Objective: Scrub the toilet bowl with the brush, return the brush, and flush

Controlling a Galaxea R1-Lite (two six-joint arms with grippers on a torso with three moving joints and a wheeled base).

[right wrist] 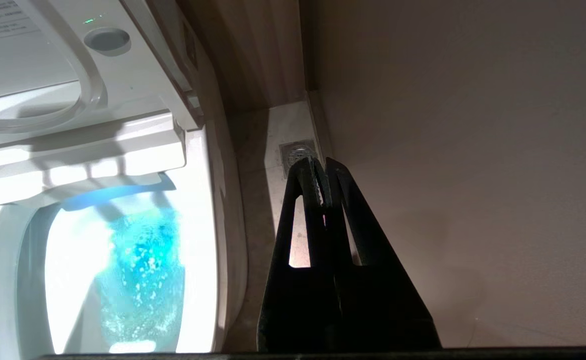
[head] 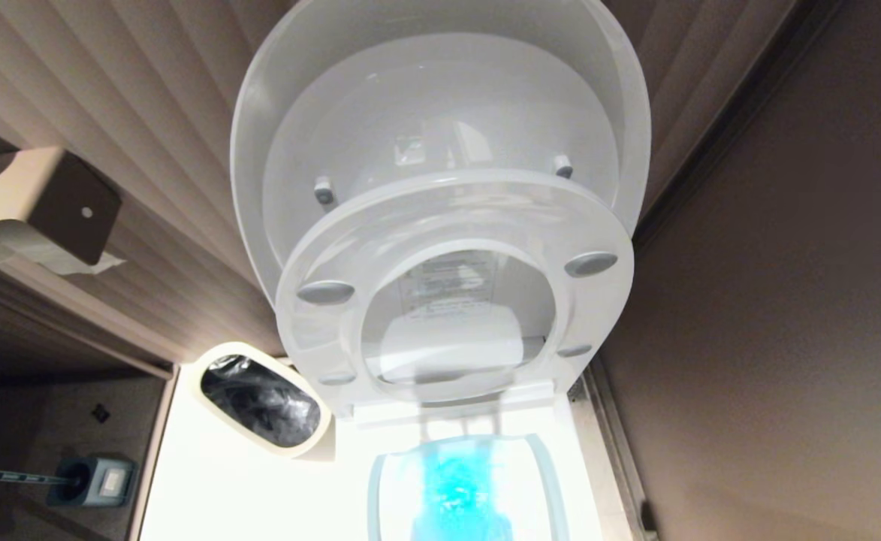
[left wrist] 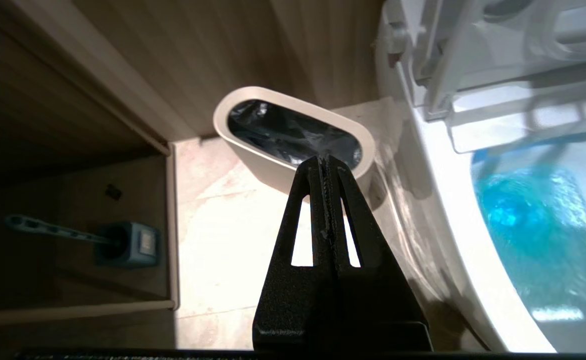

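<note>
Both grippers are sitting closed and empty; left gripper [left wrist: 326, 161] is needing to open before reaching for the brush [left wrist: 53, 229], mid left.

White toilet bowl [head: 470, 481], blue water [head: 459, 488] inside.

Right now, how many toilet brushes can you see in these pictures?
1. A dark blue-handled brush stands in its grey-blue holder on the floor of the dark recess left of the waste bin. No white-handled brush shows; it may be out of view.
</note>
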